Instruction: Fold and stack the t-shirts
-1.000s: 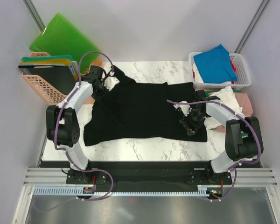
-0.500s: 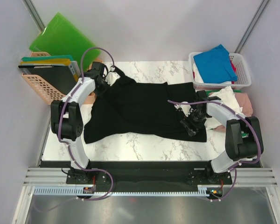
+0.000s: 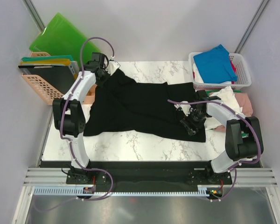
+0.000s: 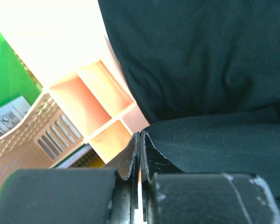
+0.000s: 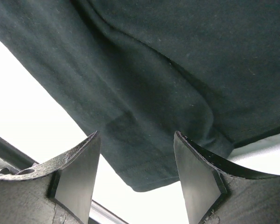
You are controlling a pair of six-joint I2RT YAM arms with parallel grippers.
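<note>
Marble table (image 3: pixel 130 142), black t-shirt (image 3: pixel 140 109) lies spread across it. Left gripper (image 4: pixel 140 140) pinches the shirt's far-left edge; right gripper (image 5: pixel 136 137) hangs spread over the near-right hem, empty. Step looks like spreading flat. Next: right should clamp the hem.

The black t-shirt (image 3: pixel 140 109) covers most of the desk (image 3: pixel 144 148). Bare strips run along the near edge and the far edge behind the shirt. The orange basket (image 3: pixel 37 88) and green boards (image 3: pixel 60 39) block the left side. The white basket (image 3: pixel 243 72) and a heap of clothes (image 3: pixel 233 97) crowd the right.
</note>
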